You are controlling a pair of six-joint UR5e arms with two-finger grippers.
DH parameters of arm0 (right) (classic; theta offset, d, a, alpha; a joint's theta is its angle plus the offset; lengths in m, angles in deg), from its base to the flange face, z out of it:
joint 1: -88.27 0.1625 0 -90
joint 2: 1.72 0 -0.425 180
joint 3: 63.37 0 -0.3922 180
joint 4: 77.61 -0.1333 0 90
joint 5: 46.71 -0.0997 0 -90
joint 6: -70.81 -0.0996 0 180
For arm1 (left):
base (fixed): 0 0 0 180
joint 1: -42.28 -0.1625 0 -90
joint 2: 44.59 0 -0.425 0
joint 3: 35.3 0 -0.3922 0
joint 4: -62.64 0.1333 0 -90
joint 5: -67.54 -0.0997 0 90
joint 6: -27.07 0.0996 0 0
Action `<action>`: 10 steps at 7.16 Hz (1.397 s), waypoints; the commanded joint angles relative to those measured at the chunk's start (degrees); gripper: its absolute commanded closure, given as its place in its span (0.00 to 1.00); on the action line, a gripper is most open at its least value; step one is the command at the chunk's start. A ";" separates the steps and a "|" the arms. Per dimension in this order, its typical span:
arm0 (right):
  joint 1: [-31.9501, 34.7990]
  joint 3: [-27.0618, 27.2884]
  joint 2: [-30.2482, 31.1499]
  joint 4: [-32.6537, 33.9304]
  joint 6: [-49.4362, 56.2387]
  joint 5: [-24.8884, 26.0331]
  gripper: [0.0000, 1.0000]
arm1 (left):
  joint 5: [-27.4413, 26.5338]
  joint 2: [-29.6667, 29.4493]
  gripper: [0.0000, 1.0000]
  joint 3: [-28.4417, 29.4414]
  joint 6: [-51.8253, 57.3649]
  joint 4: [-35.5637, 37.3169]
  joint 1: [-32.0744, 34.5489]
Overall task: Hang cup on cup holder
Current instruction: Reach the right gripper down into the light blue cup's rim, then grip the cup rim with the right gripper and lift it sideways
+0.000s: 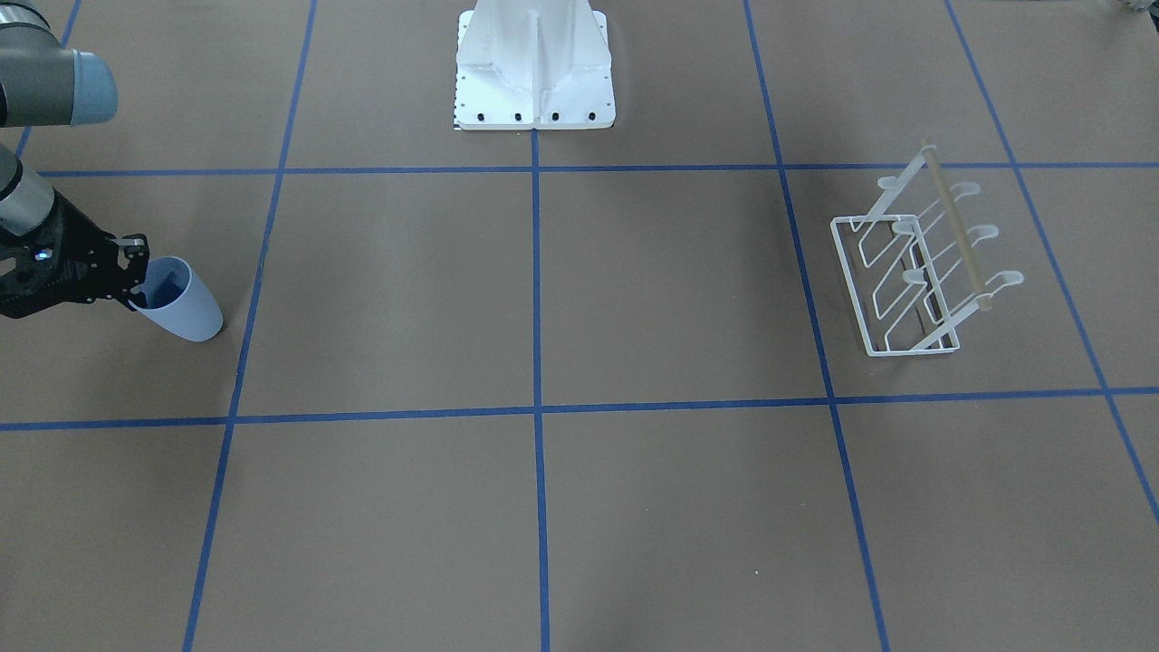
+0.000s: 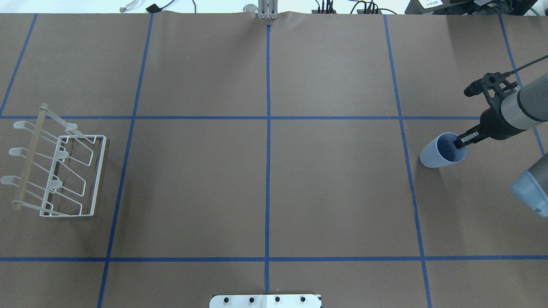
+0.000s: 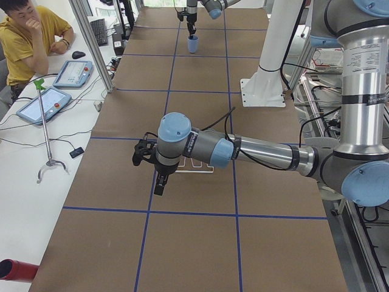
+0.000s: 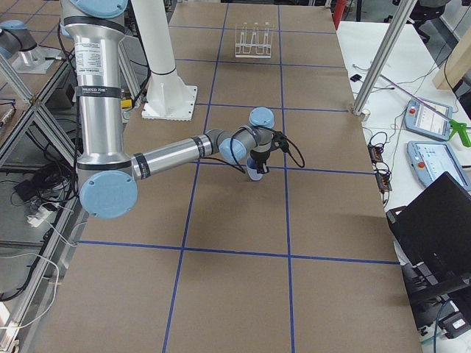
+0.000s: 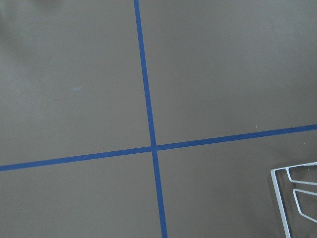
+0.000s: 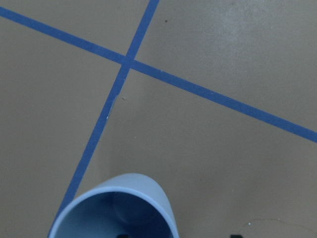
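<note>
The light blue cup (image 1: pixel 186 306) is at the table's right side in the overhead view (image 2: pixel 436 154), upright. My right gripper (image 2: pixel 461 141) is shut on its rim, one finger inside the mouth; the front view shows the gripper (image 1: pixel 136 288) too. The right wrist view shows the cup's open mouth (image 6: pixel 124 210) at the bottom edge. The white wire cup holder (image 2: pixel 29 158) with its wooden bar stands far off at the left side (image 1: pixel 957 231); its corner shows in the left wrist view (image 5: pixel 279 201). My left gripper (image 3: pixel 159 185) hangs above the table near the holder; I cannot tell if it is open.
The white robot base plate (image 1: pixel 534 81) sits at the table's middle on the robot's side. Blue tape lines divide the brown table into squares. An operator (image 3: pixel 30 42) sits at a side desk with tablets beyond the far edge.
</note>
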 commanded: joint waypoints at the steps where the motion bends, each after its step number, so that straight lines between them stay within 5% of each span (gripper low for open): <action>1: 2.41 2.40 -0.25 0.03 -0.70 -0.96 1.00 | -0.08 -0.20 0.01 -0.42 0.28 -2.34 0.02; 4: 4.09 2.76 -4.11 -6.96 -13.02 -0.78 1.00 | 0.01 -0.73 0.01 -0.51 -1.47 -19.61 0.02; 6: 3.83 1.80 -5.00 -24.13 -30.85 -0.70 1.00 | 2.97 -2.30 0.01 -0.60 -5.40 -27.30 -5.03; 10: 1.29 0.83 -4.65 -55.80 -54.44 0.09 1.00 | 3.26 -13.88 0.01 -0.51 -37.68 -38.10 -20.15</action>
